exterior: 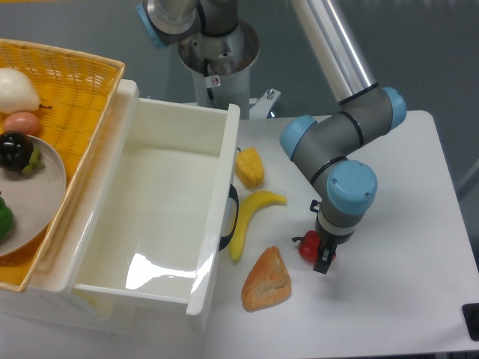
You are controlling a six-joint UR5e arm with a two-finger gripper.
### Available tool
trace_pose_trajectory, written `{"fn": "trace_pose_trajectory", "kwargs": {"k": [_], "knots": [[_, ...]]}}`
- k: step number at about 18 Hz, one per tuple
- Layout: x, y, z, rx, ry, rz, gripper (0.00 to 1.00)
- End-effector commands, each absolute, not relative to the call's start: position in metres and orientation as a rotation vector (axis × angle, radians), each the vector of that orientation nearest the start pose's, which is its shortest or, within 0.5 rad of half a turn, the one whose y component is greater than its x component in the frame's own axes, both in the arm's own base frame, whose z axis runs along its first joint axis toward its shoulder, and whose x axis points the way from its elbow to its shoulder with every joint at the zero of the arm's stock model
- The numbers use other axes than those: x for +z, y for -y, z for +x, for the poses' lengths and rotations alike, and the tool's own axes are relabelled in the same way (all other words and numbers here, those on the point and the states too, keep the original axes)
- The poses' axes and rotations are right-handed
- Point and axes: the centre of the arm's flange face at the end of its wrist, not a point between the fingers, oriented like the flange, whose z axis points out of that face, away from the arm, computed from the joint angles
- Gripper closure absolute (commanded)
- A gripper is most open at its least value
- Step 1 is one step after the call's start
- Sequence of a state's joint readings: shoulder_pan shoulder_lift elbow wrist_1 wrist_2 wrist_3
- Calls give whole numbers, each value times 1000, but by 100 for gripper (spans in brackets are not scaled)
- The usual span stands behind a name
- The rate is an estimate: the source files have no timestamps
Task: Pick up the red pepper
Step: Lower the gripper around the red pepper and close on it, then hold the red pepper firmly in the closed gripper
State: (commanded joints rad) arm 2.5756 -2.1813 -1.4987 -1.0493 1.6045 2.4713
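Gripper (320,253) down at the red pepper (308,247), which sits on the white table (404,284) right of the bread piece (266,281). Whether the fingers have closed on it can't be told. Not lifted yet; the lift remains.

Red pepper (307,246) half hidden behind the jaws, grip unclear

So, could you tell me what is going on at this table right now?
The arm has its gripper down at the red pepper, which sits on the white table just right of the bread piece. One dark finger shows on the pepper's right side; whether the fingers have closed on it cannot be told. The pepper looks to be on the table, not lifted. The banana and yellow pepper lie untouched nearby.
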Motion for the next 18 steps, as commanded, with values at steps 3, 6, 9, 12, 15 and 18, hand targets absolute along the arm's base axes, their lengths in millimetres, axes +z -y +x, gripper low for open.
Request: {"fn": "trace_pose_trajectory", "kwargs": {"k": [3, 6, 9, 12, 15, 18], "knots": [[204, -476, -500, -52, -2139, -2362, 0], [200, -475, -499, -62, -2138, -2364, 0], [199, -476, -497, -59, -2140, -2363, 0], [195, -475, -495, -40, -2141, -2365, 0], [194, -474, -494, -23, -2142, -2367, 3], [194, -474, -494, -23, -2141, -2369, 14]]}}
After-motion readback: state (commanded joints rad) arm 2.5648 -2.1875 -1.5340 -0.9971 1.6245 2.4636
